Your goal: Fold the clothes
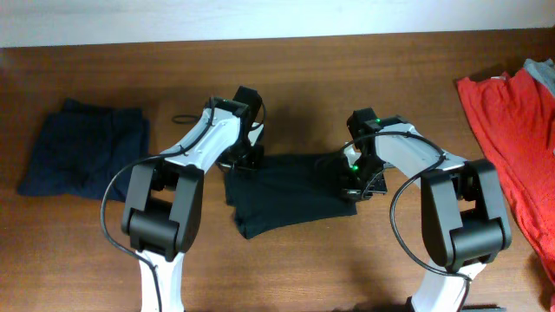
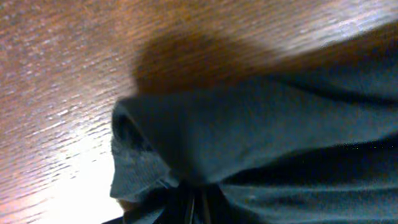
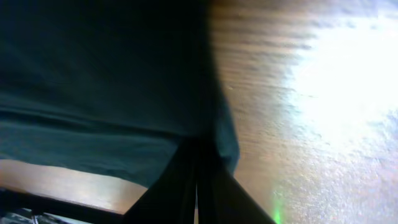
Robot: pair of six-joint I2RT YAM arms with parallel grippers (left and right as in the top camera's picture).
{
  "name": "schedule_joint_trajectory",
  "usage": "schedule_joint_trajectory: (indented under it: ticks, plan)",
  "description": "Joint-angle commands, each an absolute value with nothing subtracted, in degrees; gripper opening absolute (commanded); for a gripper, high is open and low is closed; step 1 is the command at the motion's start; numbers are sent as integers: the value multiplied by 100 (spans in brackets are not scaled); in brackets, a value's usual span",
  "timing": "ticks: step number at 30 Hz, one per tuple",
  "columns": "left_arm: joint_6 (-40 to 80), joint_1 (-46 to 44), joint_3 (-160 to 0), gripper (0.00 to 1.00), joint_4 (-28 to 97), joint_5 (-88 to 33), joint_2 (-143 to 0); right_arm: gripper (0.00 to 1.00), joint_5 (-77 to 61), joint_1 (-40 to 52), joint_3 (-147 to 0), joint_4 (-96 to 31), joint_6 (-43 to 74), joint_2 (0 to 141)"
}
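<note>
A black T-shirt [image 1: 286, 195] lies crumpled and partly folded on the brown table [image 1: 286, 78], between my two arms. My left gripper [image 1: 241, 165] sits at the shirt's upper left corner. In the left wrist view the dark fabric [image 2: 261, 124] bunches into that gripper [image 2: 199, 202], whose jaws are pinched together on it. My right gripper [image 1: 354, 184] is at the shirt's right edge. In the right wrist view its jaws [image 3: 197, 155] meet on a fold of the shirt [image 3: 93, 74], which hangs raised with table showing beneath.
A navy garment [image 1: 82, 156] lies folded at the left of the table. A red garment [image 1: 512, 139] spreads along the right edge, with a bit of grey cloth [image 1: 542, 74] above it. A thin black loop [image 1: 182, 119] lies near the left arm.
</note>
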State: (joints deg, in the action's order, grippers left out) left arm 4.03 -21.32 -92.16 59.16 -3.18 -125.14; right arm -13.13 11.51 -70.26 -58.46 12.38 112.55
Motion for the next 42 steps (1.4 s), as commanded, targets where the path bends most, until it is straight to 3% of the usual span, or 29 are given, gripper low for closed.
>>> schedule_joint_trajectory:
  ticks: [1,5,8,11,12,14,16,19,23,42]
  plan:
    - [532,-1968,-9778,7,6333,69,-12892,4,-727,967,-6851,-5957,1542,11271]
    - [528,-1959,-10967,13,7183,143,-12892,5,-1750,963,-6910,-5658,357,11019]
    - [530,-1957,-11764,38,7671,355,-12892,9,-2062,961,-7102,-5682,276,10700]
    - [530,-1935,-12457,50,8125,552,-12892,16,-2062,893,-7336,-5896,279,10350]
    - [530,-1927,-12682,51,8296,646,-12892,25,-2062,860,-7395,-5972,279,10267]
    - [530,-1817,-13447,51,8886,952,-12890,63,-2211,582,-7524,-6134,281,9944]
    - [578,-1691,-14070,52,9312,952,-12890,80,-2510,294,-7522,-6086,274,9889]
    - [698,-1483,-14894,52,9673,873,-12868,82,-2779,47,-7520,-6042,47,10016]
    - [703,-1245,-15290,62,9671,580,-12427,86,-2982,-49,-7518,-6045,-436,10368]
    - [681,-95,-15294,80,9668,646,-9467,84,-3844,226,-7518,-5876,-1177,11937]
